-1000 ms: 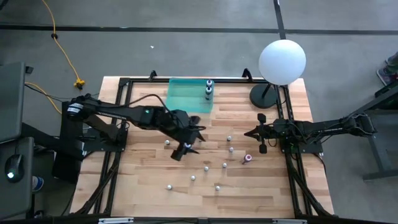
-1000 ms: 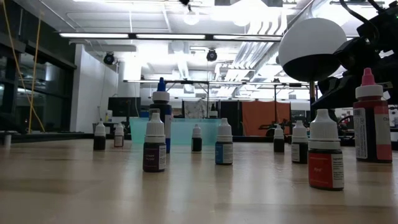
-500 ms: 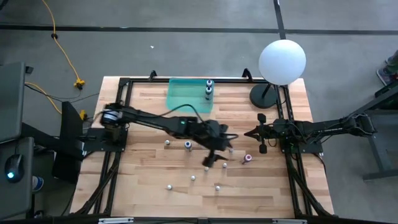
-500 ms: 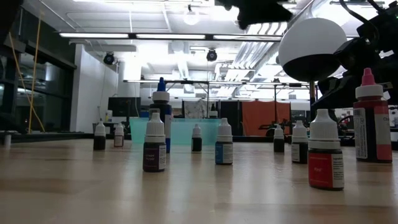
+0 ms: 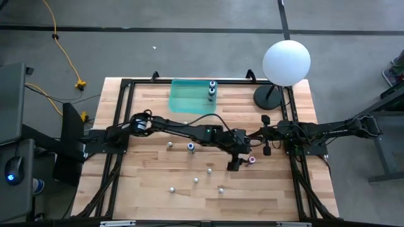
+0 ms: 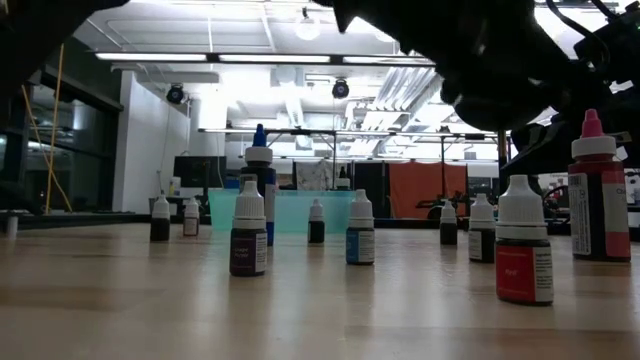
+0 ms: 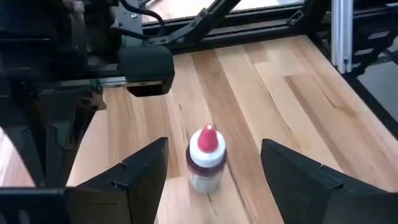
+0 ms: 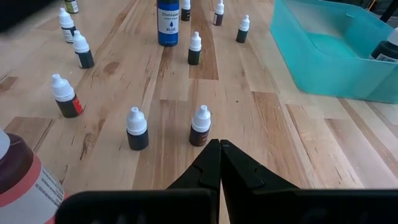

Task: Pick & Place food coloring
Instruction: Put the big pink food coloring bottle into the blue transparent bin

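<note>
Pink-capped food coloring bottle (image 7: 205,159), whitish label, upright, apparently untouched between left gripper (image 7: 214,180) wide-open jaws

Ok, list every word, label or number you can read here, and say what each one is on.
"BLUE", under a drop sign: on the tall blue bottle, right wrist view. The line above it is too blurred to read.
Labels on the small bottles and the pink-capped bottle: too small or blurred to read.
Nothing else is readable.

Left gripper (image 7: 214,171) spread wide — pink-capped bottle (image 7: 205,158) between.
</note>
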